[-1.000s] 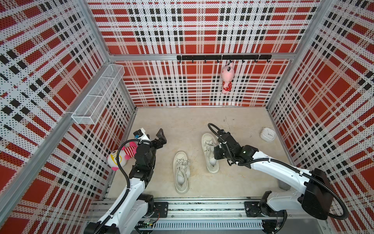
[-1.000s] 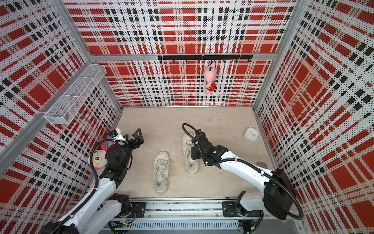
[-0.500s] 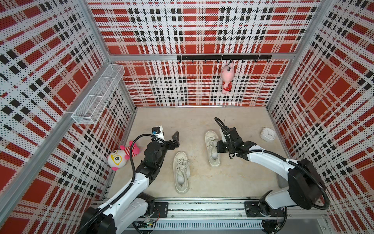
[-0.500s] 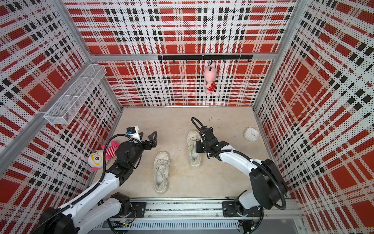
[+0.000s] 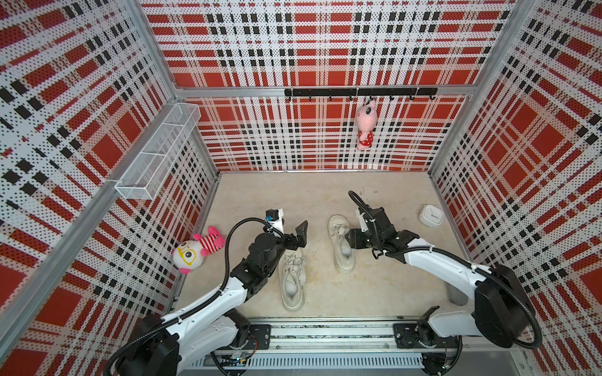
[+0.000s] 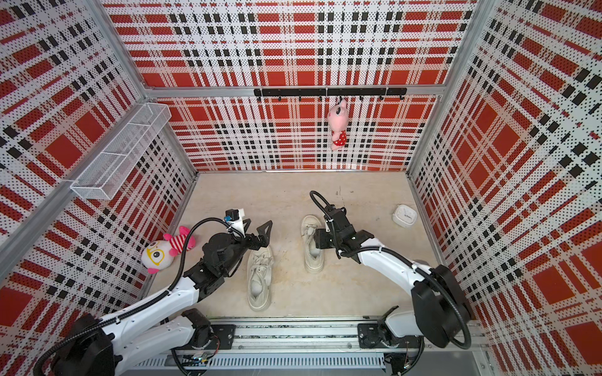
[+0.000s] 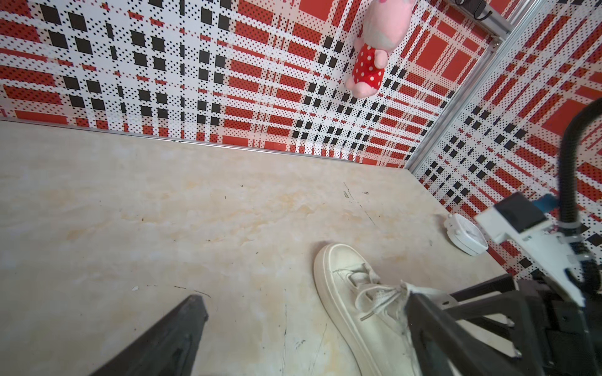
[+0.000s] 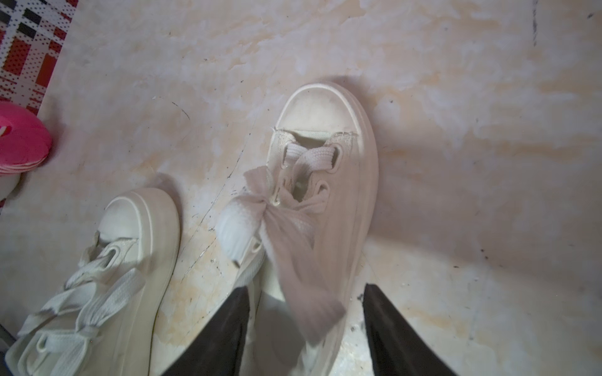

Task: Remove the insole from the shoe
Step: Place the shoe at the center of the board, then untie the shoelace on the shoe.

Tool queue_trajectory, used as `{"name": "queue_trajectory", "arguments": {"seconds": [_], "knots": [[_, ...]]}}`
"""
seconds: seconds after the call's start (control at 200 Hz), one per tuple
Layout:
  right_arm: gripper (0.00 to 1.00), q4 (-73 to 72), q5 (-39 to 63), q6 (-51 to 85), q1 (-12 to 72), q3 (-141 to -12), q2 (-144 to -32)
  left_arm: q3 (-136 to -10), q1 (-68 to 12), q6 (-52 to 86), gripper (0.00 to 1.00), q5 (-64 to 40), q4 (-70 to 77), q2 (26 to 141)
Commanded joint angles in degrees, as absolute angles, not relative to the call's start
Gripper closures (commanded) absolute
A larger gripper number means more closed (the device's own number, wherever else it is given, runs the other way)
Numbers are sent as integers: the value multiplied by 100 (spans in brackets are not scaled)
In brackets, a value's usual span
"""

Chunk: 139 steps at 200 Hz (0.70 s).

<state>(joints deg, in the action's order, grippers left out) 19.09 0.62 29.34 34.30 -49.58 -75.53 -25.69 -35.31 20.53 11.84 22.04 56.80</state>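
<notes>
While straddling the middle of a cream shoe, stands open wider than the upper and pinches nothing: right gripper, black fingers either side, loose lace drooping between. Insole not told apart from the pale inside of that shoe, toe toward twelve o'clock at mid-floor. Second shoe at seven o'clock from the first, just apart. At twelve o'clock of its toe, left gripper, spread wide, empty. Plush doll at nine o'clock by the wall; small white clock at two o'clock.
</notes>
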Motion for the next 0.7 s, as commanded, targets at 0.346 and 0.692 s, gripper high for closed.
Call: {"name": "queue_trajectory", "arguments": {"seconds": [0.346,0.692], "knots": [[37,2162,1195,3983,3635,-5936,-7445,-2342,-4228,3006,2,1390,3001,6375],[39,1244,1424,4816,3721,-5377,-7925,-2295,-4324,2883,1,1946,3155,6322]]}}
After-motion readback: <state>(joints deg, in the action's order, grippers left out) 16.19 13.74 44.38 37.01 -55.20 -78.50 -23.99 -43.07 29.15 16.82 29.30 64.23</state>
